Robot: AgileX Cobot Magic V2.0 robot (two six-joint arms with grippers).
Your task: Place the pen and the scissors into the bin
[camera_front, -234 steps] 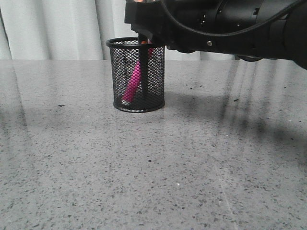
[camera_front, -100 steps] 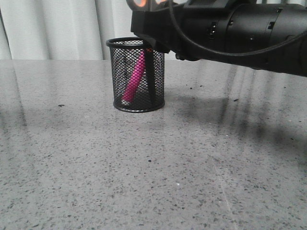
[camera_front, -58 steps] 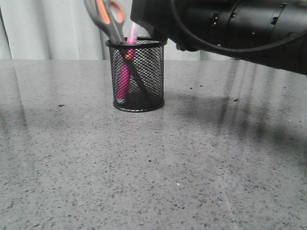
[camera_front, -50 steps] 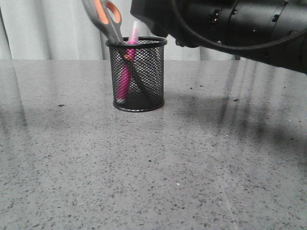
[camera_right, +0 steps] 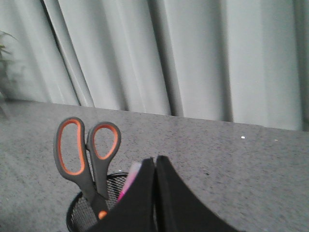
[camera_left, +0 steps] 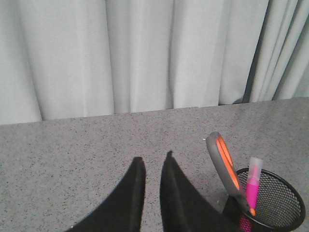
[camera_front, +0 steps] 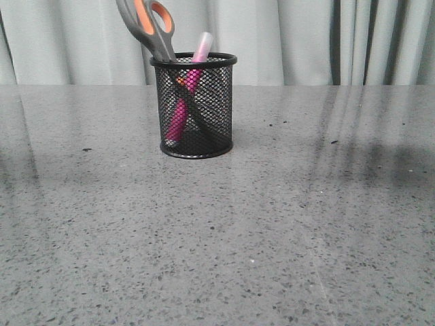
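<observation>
Front view: the bin [camera_front: 194, 105] is standing upright on the grey speckled table [camera_front: 272, 224], with no arm showing in this view.
Left wrist view: the left gripper [camera_left: 152, 166] is showing its two dark fingers [camera_left: 136, 193] close together with a narrow gap between them and nothing in it; it is hanging above the table, beside the bin [camera_left: 270, 203].
Right wrist view: the right gripper [camera_right: 155, 162] is showing its fingers [camera_right: 140, 193] pressed almost together, holding nothing, just in front of the bin's rim [camera_right: 79, 205].
Scissors: the scissors [camera_front: 151, 27] are standing blades-down inside the bin, leaning over the rim toward the robot's left, grey handles lined orange sticking out above it; the right wrist view is giving both loops [camera_right: 86, 147] face-on.
Pen: the pen [camera_front: 187, 92] is leaning inside the bin, magenta body showing through the mesh, whitish cap poking above the rim beside the scissors.
Backdrop: pale curtains [camera_front: 306, 41] are hanging behind the table.
</observation>
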